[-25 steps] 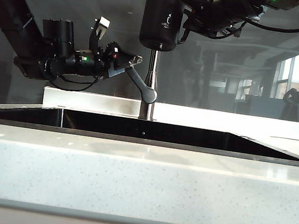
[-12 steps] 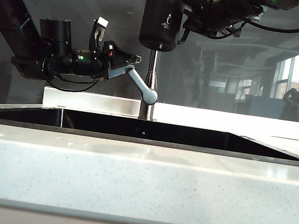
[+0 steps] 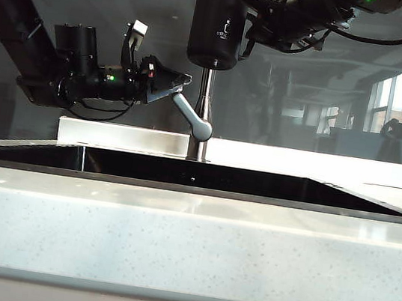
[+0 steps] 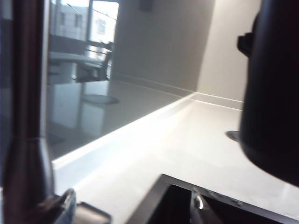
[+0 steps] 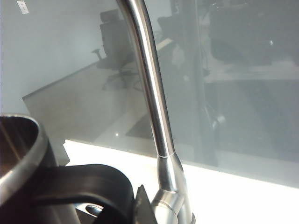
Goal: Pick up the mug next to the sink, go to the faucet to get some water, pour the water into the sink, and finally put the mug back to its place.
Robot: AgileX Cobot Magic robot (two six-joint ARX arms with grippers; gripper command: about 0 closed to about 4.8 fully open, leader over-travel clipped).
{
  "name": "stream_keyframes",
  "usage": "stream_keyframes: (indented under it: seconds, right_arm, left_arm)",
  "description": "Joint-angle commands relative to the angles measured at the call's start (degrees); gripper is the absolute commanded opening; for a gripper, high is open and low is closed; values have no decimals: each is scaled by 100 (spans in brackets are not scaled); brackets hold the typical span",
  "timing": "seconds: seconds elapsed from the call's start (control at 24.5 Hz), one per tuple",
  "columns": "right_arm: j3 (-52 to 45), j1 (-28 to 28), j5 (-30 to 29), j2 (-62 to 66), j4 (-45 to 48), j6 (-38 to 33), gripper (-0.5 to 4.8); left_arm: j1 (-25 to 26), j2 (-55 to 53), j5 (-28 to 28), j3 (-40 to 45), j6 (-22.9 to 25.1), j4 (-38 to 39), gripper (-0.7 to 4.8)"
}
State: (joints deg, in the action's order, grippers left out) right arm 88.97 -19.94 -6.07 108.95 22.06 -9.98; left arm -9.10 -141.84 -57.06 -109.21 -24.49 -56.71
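Pale speckled stone desk [image 3: 186, 247] under a dark glass backsplash, wide black sink [image 3: 205, 175] set into it. Left gripper [image 3: 173, 83] reaches in level from the left, jaws parted around the tip of the faucet's angled lever [image 3: 191, 115]. Faucet [image 3: 203, 113] pipe stands upright behind the basin. Black mug [image 3: 217, 26] hangs high in front of the pipe, upright, well above the sink. Right gripper [image 3: 252, 22] comes from upper right, jaws closed on the mug handle [image 5: 88, 189]

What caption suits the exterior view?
Right gripper holds the mug high at the faucet while the left gripper meets its lever above the sink.
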Motion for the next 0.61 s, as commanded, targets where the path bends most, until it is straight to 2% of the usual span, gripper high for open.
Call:
stream_keyframes:
  seconds: [0.04, 0.29, 0.41, 0.61]
  right_arm:
    - [61, -7, -9, -63, 262, -50, -2]
    - [61, -9, -9, -63, 262, -50, -2]
    - [61, -7, -7, -63, 262, -50, -2]
    - [61, -7, -7, -63, 264, -50, -2]
  left_arm:
    - [20, 37, 223, -26, 343, -50, 308]
    - [37, 37, 227, -26, 1001, 605, 308]
    - [37, 37, 315, -24, 1091, 699, 308]
    - [37, 37, 807, -24, 1104, 704, 308]
